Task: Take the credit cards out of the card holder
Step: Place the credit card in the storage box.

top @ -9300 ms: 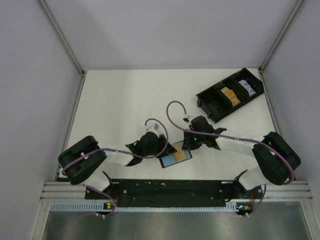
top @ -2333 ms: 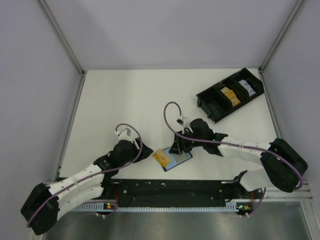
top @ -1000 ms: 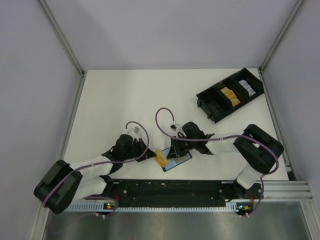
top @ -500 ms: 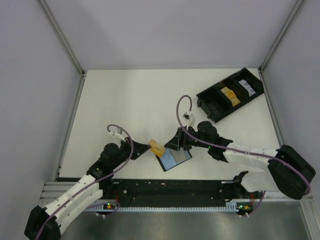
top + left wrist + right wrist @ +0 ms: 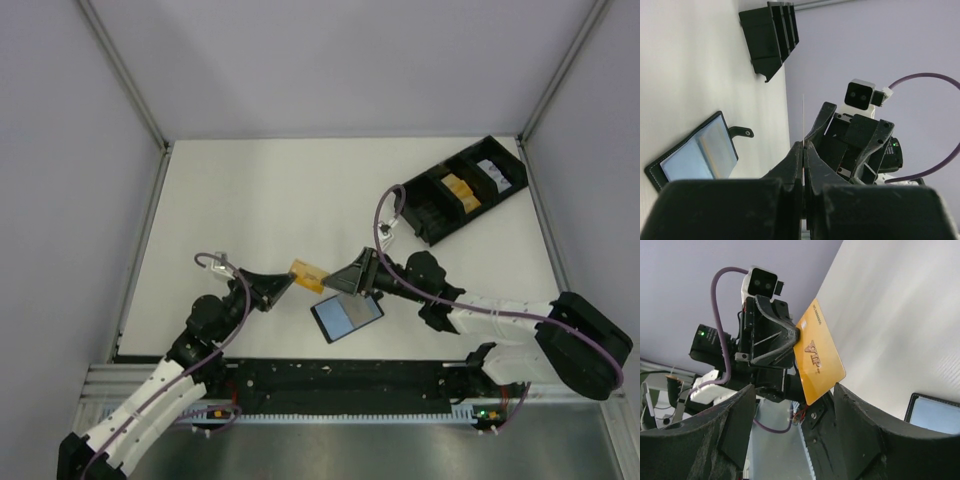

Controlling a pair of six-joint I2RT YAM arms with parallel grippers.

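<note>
An orange-yellow credit card (image 5: 308, 273) hangs in the air above the table, pinched at its left end by my left gripper (image 5: 283, 283), which is shut on it. The left wrist view shows that card (image 5: 803, 117) edge-on, sticking out past the closed gripper (image 5: 803, 145). My right gripper (image 5: 352, 277) faces it from the right, open, with nothing in it. In the right wrist view the card (image 5: 820, 360) floats just beyond the open gripper (image 5: 795, 390), apart from both fingers. The black card holder (image 5: 347, 316) lies open and flat on the table below, its blue-grey inside up.
A long black compartmented tray (image 5: 420, 180) with orange and white items stands at the back right and also shows in the left wrist view (image 5: 772, 35). The holder's small tab (image 5: 742, 132) points toward the right arm. Grey walls close in the table.
My right gripper has pulled the orange card out of the holder, and my left has taken it and lifted it up and away. The right gripper has opened, let go of the card and risen off the holder.
</note>
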